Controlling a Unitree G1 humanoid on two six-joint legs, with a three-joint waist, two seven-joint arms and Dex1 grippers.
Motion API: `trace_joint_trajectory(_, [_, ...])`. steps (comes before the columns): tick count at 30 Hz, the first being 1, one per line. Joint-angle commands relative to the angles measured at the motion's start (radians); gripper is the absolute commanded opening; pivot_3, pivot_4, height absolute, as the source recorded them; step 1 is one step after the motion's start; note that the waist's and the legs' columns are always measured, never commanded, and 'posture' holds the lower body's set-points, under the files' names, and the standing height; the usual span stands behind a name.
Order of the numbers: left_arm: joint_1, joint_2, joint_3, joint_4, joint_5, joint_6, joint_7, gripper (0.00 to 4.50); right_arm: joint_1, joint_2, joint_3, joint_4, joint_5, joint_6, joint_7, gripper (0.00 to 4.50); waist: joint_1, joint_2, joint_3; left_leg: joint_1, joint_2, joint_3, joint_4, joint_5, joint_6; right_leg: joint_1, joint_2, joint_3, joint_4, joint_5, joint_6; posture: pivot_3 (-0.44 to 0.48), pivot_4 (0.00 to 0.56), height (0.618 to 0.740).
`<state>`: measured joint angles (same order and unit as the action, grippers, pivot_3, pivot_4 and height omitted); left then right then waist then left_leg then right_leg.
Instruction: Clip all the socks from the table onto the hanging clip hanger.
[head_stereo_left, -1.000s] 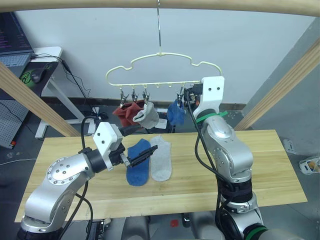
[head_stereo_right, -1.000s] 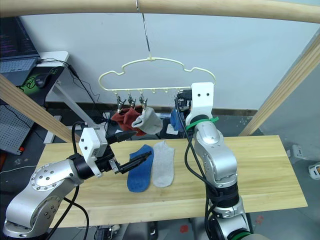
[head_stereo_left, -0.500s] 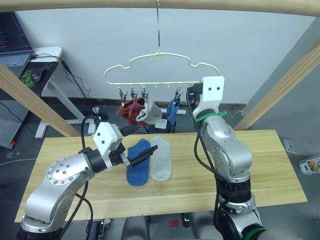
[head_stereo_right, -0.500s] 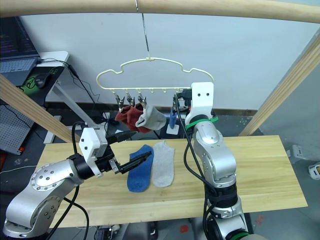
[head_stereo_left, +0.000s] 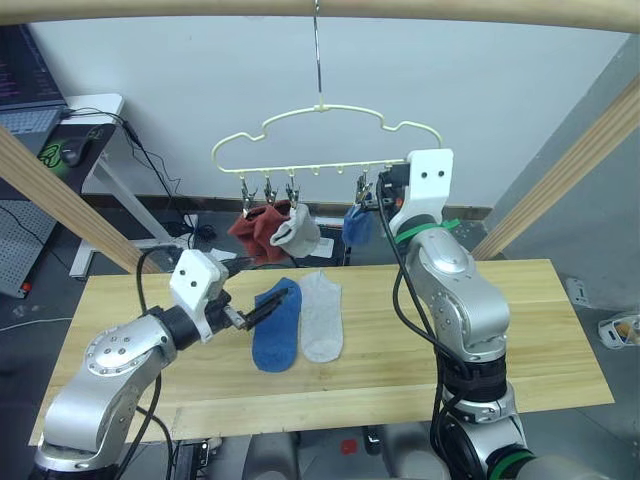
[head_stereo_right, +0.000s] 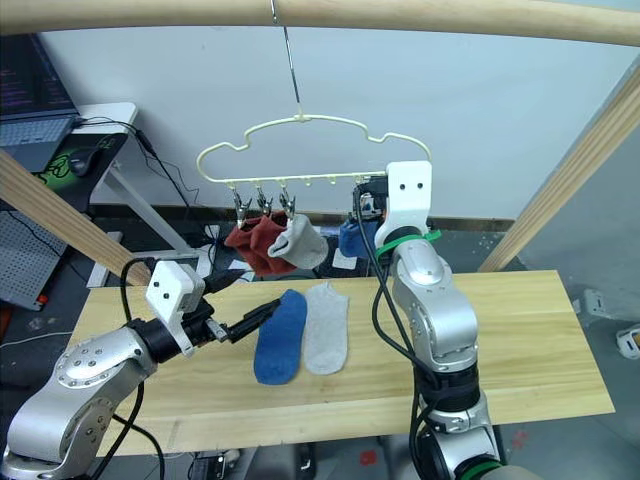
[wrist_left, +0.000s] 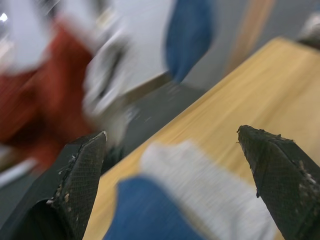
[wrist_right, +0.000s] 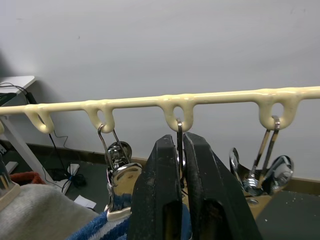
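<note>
The right gripper (wrist_right: 181, 165) has its two black fingers pressed nearly together around a silver clip (wrist_right: 179, 131) that hangs from a loop of the clip hanger (wrist_right: 150, 102); it looks to be squeezing the clip's handles, though the clip's lower end is hidden behind the fingers. Just beside it another clip (wrist_right: 117, 172) bites the edge of a hung blue sock (head_stereo_left: 354, 225), and a further clip (wrist_right: 265, 170) hangs empty on the other side.

The left gripper (head_stereo_left: 264, 304) is spread wide and holds nothing, its fingertips (wrist_left: 82, 170) hovering well above the table (head_stereo_left: 540, 320) at the far end of a blue sock (head_stereo_left: 277, 328) that lies flat. Touching that sock along its side lies a light grey sock (head_stereo_left: 322, 316).

On the hanger, two rust red socks (head_stereo_left: 254, 228) and a grey sock (head_stereo_left: 295, 233) hang from the clips at the robot's left end, with the hung blue one nearer the right arm (so four up, two down, as far as I can count).

The step in hand seems to be the handover between socks: one arm at a free clip, the other lining up on the next sock. The next move, I judge, calls for the left fingers to drop over the blue sock's far end, pinch only that one layer without dragging the grey neighbour, and lift it to the clip that the right arm tends.
</note>
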<state>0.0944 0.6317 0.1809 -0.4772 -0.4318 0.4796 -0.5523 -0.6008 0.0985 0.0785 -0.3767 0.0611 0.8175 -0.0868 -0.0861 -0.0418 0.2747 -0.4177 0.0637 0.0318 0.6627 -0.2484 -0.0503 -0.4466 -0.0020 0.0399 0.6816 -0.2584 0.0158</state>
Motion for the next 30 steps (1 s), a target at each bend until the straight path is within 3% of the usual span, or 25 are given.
trace_joint_trajectory(1, [0.037,-0.068,0.008,0.016,0.078,-0.018,0.116,4.5,-0.022,-0.001,0.001,-0.064,0.005,0.018,0.008,0.01,0.0,0.0,0.0,0.0,0.0,0.0,0.0,0.0,0.0,0.0,0.0,0.0,0.0,0.0,0.0,-0.105,0.288,0.735])
trace_joint_trajectory(7, [0.019,-0.184,-0.026,0.131,0.113,0.001,0.19,4.5,-0.036,-0.012,-0.003,-0.103,0.009,0.081,0.02,0.01,0.001,0.003,0.006,0.0,0.0,0.0,0.0,0.0,0.0,0.0,-0.001,0.0,0.0,0.0,0.0,-0.125,0.345,0.735])
trace_joint_trajectory(13, [-0.069,-0.234,-0.085,0.274,0.139,0.007,0.184,4.5,-0.047,-0.032,-0.003,-0.122,0.009,0.117,0.038,0.01,0.0,0.007,0.024,0.001,0.0,0.0,0.0,0.0,0.001,0.0,0.0,0.0,0.0,0.0,0.0,-0.157,0.382,0.735])
trace_joint_trajectory(23, [-0.208,-0.324,-0.135,0.465,0.201,0.0,0.24,4.5,-0.042,-0.04,0.019,-0.142,0.005,0.135,0.055,0.01,-0.002,0.009,0.043,0.0,0.0,0.0,-0.001,0.0,0.001,0.0,0.0,0.0,-0.002,0.0,0.0,-0.177,0.391,0.735])
trace_joint_trajectory(30, [-0.22,-0.411,-0.124,0.454,0.181,0.107,0.312,4.5,-0.037,-0.034,0.027,-0.147,0.005,0.133,0.053,0.01,-0.004,0.008,0.046,0.0,0.0,0.0,-0.001,0.0,0.001,0.0,-0.001,0.0,-0.001,0.0,0.001,-0.182,0.386,0.735])
